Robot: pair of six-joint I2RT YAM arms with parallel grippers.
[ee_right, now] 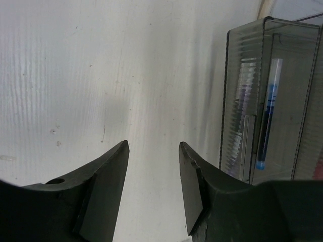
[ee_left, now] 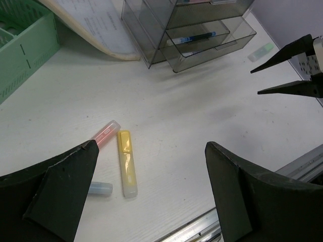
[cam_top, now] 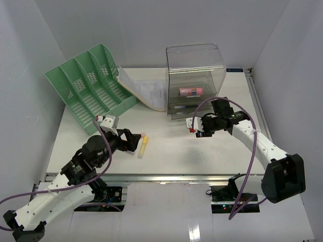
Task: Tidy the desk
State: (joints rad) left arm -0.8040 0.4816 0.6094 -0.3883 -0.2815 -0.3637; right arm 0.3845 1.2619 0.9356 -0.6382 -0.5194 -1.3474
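Fingers (ee_left: pixel 60 186) of the left gripper (ee_left: pixel 151 151) stood spread wide and empty over a yellow plastic highlighter pen (ee_left: pixel 126 161) and a pink marker (ee_left: pixel 105 134). The right gripper (ee_right: pixel 154 146) hung with jaws parted on nothing near the clear plastic drawer unit (cam_top: pixel 194 80), and the flat white desk (cam_top: pixel 176 148) lay beneath both arms.

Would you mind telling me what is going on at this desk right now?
Two robot arms are tidying the desk. The left pincer hangs wide open, empty, high above a yellow highlighter and a pink highlighter near the front edge. The right pincer, open and empty, hovers in front of the clear drawer unit, which holds a blue pen. A green file sorter and papers sit at the back.
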